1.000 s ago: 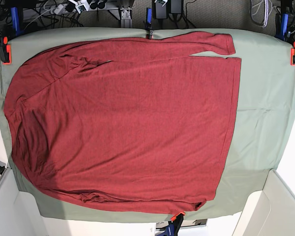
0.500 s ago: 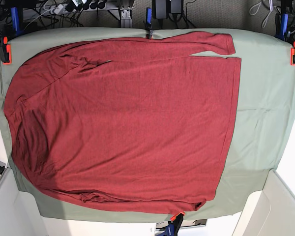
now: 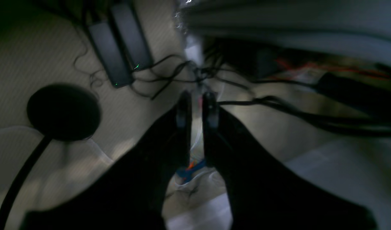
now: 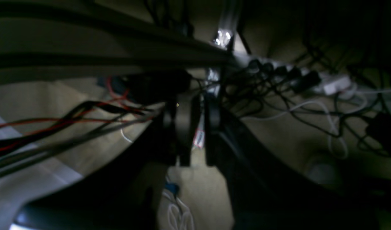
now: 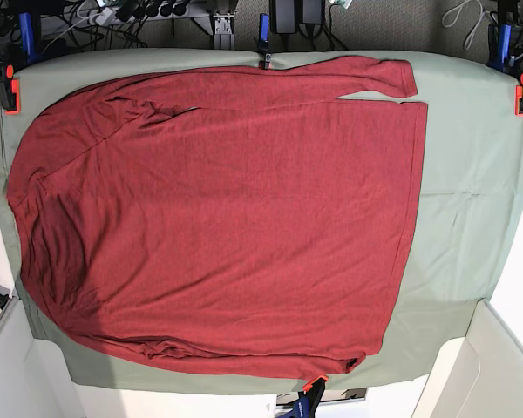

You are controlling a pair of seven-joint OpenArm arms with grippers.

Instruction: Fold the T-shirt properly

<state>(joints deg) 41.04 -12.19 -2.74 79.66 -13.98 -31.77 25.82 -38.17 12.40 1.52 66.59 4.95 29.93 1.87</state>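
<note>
Shirt [image 5: 218, 218] spread flat on worktop [image 5: 471, 200], covering most of green cloth; collar end toward base view's left, hem toward its right; one long sleeve [image 5: 331, 77] laid along far edge, cuff near upper right of shirt; near sleeve apparently tucked along near edge, bunched at lower hem corner, not fully legible. Cloth pinned at edges by clamps [image 5: 11, 87]; bare strip of cloth left on right side of base view.

Progress: judged at start; no fold made yet; body single layer, mild wrinkles near shoulder; neither arm visible over worktop in base view.

Left end effector [image 3: 197, 105]: fingers [image 3: 183, 110] nearly together, thin gap only, nothing between them; pointed away from worktop toward floor, with power bricks [image 3: 120, 41] and cables [image 3: 278, 105] below. Right end effector [image 4: 197, 119]: likewise almost closed, empty; aimed at cable tangle and power strip [image 4: 332, 83]; both wrist views dark and blurred, shirt absent from each.

Remaining, as judged: bring both arms over worktop; open jaws; take sleeves inward across body; fold sides, then hem toward collar; flatten. Whole folding sequence outstanding.

Risk noted: knit soft and large; likely to drag and bunch if lifted from one point only.
</note>
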